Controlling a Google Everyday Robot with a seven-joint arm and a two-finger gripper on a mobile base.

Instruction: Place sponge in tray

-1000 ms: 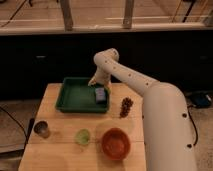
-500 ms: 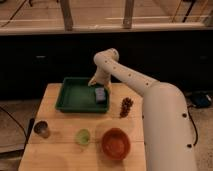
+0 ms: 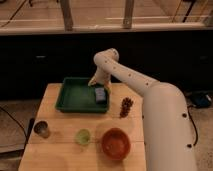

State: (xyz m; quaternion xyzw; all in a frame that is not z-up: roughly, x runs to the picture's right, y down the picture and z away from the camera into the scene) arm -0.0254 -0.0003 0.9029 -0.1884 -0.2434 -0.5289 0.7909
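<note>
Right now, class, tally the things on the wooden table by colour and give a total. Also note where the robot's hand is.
Green: 2, the tray and small cup
Blue-grey: 1, the sponge, in the tray
Dark purple: 1, grapes
Orange-red: 1, bowl
Metallic: 1, cup
Total: 6
The hand is above the sponge.

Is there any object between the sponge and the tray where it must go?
No. The sponge already lies inside the tray, at its right end. The gripper is just above it, and nothing visible stands between them.
</note>
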